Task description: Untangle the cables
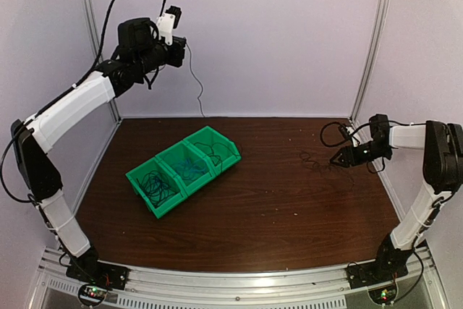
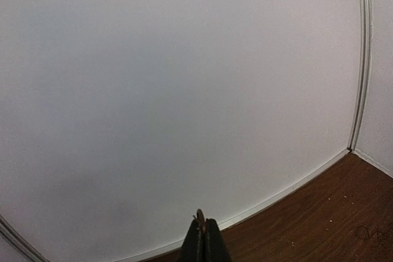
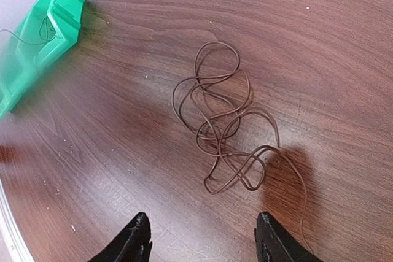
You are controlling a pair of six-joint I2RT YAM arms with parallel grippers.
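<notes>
**Left claw [image 1: 181, 47] pinched shut, right claw [image 3: 201, 219] spread**

High above the green bins [image 1: 210, 132], the left grips a thin cable [image 1: 195, 81] hanging behind them; more cables [image 1: 155, 184] lie inside. Well right of the bins — empty — the other hovers over a brown tangle [image 3: 221, 127].

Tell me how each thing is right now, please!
left gripper, shut on the hanging cable, raised high.
hanging cable, dangling free below the left gripper.
brown cable, lying loose in tangled loops.
right gripper, open, hovering near the brown cable, not touching it.
green bins, upright, with cables coiled inside.
</notes>
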